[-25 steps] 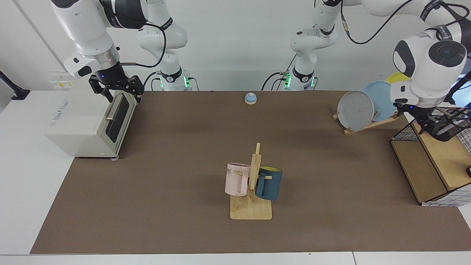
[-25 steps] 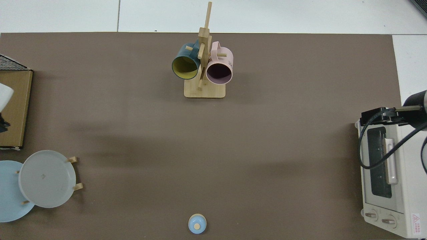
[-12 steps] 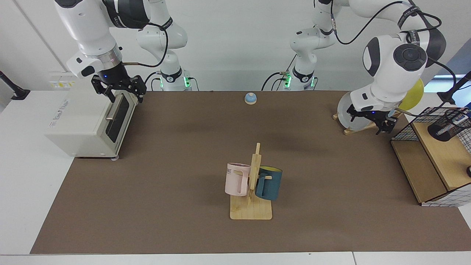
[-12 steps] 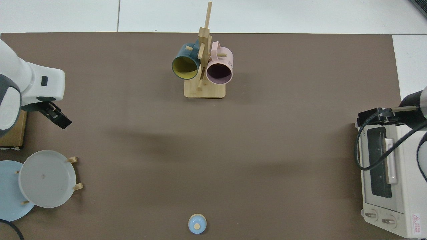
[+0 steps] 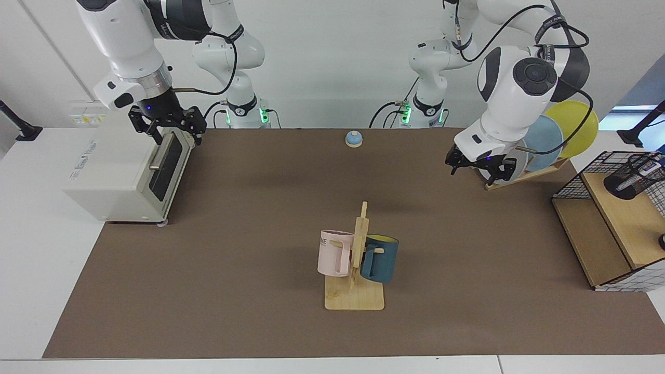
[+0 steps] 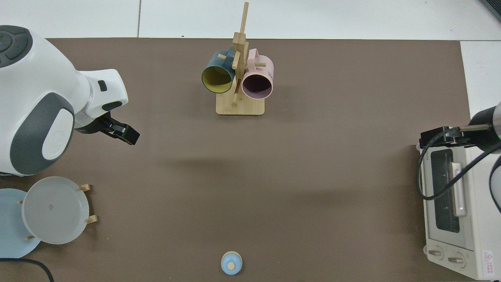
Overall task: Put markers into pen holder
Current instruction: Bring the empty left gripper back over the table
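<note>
One slim white marker with a dark cap point(image 5: 647, 167) is catalogued as lodged in the small black wire-mesh pen holder point(image 5: 627, 183), leaning toward 2 o'clock over its rim; how deep it sits cannot be told. The holder stands on the upper wooden shelf of the larger black wire-grid rack point(image 5: 569, 188), at 3 o'clock in the facing view.

No other marker is seen on the brown table mat point(image 5: 249, 234). On that evidence the task is judged essentially done, with at most clearing of the arms left.

Left gripper point(image 5: 482, 167): held above the mat at 2 o'clock, in front of the wooden plate stand with grey, blue and yellow plates point(image 5: 543, 140), well apart from the holder. Its fingers are seen apart and nothing is held; the top view shows it point(image 6: 124, 133) over bare mat.

Right gripper point(image 5: 167, 124): held over the top front edge of the white toaster oven point(image 5: 122, 174) at 10 o'clock. Fingers spread and empty; this arm is listed as waiting.

Also present, untouched:
- a wooden mug tree point(image 5: 357, 270) bearing a pink mug point(image 5: 333, 253) and a dark blue mug point(image 5: 380, 258), at 6 o'clock;
- a small blue call bell point(image 5: 354, 138), at 12 o'clock.
</note>
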